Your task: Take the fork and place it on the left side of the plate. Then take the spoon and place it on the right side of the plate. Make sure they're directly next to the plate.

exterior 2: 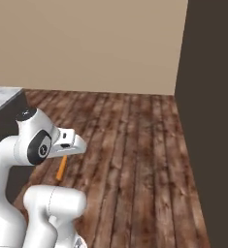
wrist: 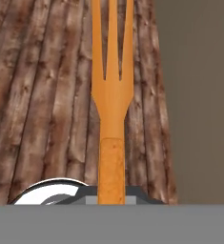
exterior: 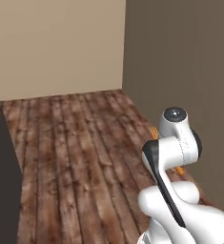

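**Fork held in our gripper above the wooden floor**

Gripper (wrist: 111,200) of our arm is clenched on the fork (wrist: 111,95); in the hand view the orange handle comes up from between the two dark finger tips at the bottom edge and runs straight up the middle, with the three tines pointing away from the hand. The lower part of the handle, near the fingers, looks rougher and more speckled than the smooth part under the tines.

Under the fork we see the floor (exterior: 75,157), made of dark brown wooden planks. The planks run in nearly the same direction as the fork. To the right of the fork in the hand view stands a grey-brown wall (wrist: 199,95), and the fork is close to the line where the floor meets it.

In the left base view a short orange piece of the fork (exterior: 154,132) shows beside the arm, close to the same dark wall (exterior: 180,57), with another orange piece lower down. In the right base view an orange piece of the handle (exterior 2: 61,169) hangs under the white hand, over the floor. Behind the floor there is a beige wall (exterior 2: 86,43). At the left of the fork in the right base view we see the corner of a pale counter (exterior 2: 1,97) with a dark side.
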Robot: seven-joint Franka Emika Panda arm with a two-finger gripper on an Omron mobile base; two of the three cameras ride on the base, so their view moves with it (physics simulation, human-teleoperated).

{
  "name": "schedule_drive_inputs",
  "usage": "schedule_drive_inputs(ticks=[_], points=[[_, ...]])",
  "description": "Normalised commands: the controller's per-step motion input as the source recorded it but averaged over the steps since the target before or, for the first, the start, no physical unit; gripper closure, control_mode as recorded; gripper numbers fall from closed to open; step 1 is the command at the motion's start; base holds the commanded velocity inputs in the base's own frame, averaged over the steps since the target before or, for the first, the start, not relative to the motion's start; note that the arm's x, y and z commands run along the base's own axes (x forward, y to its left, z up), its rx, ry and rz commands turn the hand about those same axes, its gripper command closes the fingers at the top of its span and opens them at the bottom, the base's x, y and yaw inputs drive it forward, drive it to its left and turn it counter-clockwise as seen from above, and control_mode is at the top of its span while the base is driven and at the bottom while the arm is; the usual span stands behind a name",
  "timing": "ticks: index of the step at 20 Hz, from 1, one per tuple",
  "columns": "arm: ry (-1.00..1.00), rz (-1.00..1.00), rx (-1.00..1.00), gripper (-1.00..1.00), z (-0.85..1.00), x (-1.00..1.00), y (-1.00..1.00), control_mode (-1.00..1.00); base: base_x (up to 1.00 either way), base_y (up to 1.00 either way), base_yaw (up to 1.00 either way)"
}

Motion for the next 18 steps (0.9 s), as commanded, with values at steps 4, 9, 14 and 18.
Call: schedule_drive_inputs(ticks=[4,9,14,18], points=[[0.00,0.00,0.00,1.00,0.00,0.00,0.00,1.00,1.00,0.00,0.29],[0.00,0.00,0.00,1.00,0.00,0.00,0.00,1.00,1.00,0.00,0.30],[0.00,0.00,0.00,1.00,0.00,0.00,0.00,1.00,1.00,0.00,0.29],[0.00,0.00,0.00,1.00,0.00,0.00,0.00,1.00,1.00,0.00,0.28]])
